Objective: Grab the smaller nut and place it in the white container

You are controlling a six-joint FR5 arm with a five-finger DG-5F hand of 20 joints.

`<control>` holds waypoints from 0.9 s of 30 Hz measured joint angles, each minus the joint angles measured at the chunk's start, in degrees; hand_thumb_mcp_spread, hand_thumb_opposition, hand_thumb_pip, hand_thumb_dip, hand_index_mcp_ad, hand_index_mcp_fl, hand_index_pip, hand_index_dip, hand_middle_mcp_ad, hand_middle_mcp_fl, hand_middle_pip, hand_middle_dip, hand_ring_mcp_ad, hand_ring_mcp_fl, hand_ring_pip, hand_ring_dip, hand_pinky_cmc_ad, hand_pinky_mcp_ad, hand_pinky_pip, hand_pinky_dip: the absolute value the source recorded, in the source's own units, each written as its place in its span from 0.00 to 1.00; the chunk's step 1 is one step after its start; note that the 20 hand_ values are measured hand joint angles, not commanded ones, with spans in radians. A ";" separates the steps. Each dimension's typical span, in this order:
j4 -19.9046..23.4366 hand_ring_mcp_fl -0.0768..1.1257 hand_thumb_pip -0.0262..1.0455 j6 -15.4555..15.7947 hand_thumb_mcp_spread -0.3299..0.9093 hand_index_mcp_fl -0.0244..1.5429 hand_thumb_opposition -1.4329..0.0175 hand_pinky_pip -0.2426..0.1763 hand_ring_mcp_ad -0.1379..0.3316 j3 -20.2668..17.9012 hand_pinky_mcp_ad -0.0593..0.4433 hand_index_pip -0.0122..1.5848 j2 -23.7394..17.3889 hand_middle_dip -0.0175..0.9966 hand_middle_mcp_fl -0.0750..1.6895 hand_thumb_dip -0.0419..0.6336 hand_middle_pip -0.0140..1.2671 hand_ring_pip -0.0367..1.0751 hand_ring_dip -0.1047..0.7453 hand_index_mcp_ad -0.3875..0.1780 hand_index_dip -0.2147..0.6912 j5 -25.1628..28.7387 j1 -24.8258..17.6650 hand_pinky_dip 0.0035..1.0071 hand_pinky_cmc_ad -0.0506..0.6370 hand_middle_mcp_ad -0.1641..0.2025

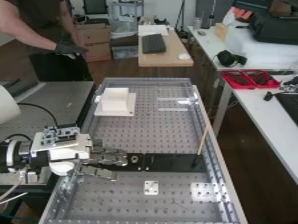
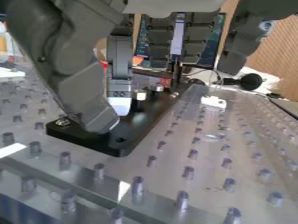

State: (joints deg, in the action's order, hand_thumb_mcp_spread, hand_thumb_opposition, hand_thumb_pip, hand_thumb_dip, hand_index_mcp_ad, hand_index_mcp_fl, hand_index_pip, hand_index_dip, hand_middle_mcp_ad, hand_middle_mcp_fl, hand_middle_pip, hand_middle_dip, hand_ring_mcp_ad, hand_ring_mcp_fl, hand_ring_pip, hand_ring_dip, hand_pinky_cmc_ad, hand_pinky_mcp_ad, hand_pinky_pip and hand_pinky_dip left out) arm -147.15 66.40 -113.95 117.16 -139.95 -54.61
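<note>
The hand is over the left part of the flat black bar, its fingers straight and its thumb apart from them. Just beyond the fingertips stands the bearing. In the wrist view the hand hangs over the bar's near end, fingers spread. A small metal piece lies at the bar's corner beside a dark digit; whether it is the smaller nut I cannot tell. Farther along the bar are a round metal part and another round metal part. A white container stands at the bench's far left.
A small white plate with holes lies on the near side of the bar. A thin wooden stick leans up by the bar's right end. The bench's raised rim runs along its right side. A person stands behind at upper left.
</note>
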 joint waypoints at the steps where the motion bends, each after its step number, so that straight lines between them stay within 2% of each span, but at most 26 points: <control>1: 0.00 0.07 0.78 0.03 0.58 0.02 0.39 0.55 0.56 -0.02 0.68 0.98 0.00 0.24 0.06 0.44 0.11 0.11 0.27 0.45 0.44 0.00 0.01 0.18 0.55 0.63; 6: 0.03 0.06 0.78 -0.13 0.58 0.03 0.39 0.55 0.58 -0.04 0.68 0.98 0.09 0.24 0.06 0.44 0.11 0.11 0.27 0.45 0.44 -0.09 0.05 0.18 0.55 0.64; 14: 0.32 0.07 0.78 -0.31 0.59 0.05 0.39 0.55 0.54 -0.15 0.67 0.98 0.05 0.24 0.06 0.44 0.11 0.11 0.26 0.45 0.44 -0.29 0.01 0.18 0.55 0.63; 22: -0.07 0.07 0.78 -0.13 0.59 0.05 0.39 0.55 0.54 -0.06 0.67 0.98 0.05 0.24 0.06 0.44 0.11 0.11 0.28 0.42 0.44 -0.37 -0.04 0.18 0.56 0.63; 27: -0.34 0.07 0.76 0.04 0.60 0.07 0.39 0.55 0.54 0.06 0.67 0.98 0.14 0.24 0.06 0.45 0.11 0.11 0.28 0.44 0.43 -0.38 -0.13 0.18 0.56 0.63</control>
State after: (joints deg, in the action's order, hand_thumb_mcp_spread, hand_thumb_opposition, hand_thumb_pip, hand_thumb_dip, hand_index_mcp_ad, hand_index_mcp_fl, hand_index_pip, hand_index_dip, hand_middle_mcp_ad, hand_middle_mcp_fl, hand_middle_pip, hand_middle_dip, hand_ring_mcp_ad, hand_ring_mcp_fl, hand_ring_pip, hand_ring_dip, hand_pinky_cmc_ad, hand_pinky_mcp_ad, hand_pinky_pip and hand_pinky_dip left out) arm -147.49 66.44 -113.89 117.30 -140.33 -54.74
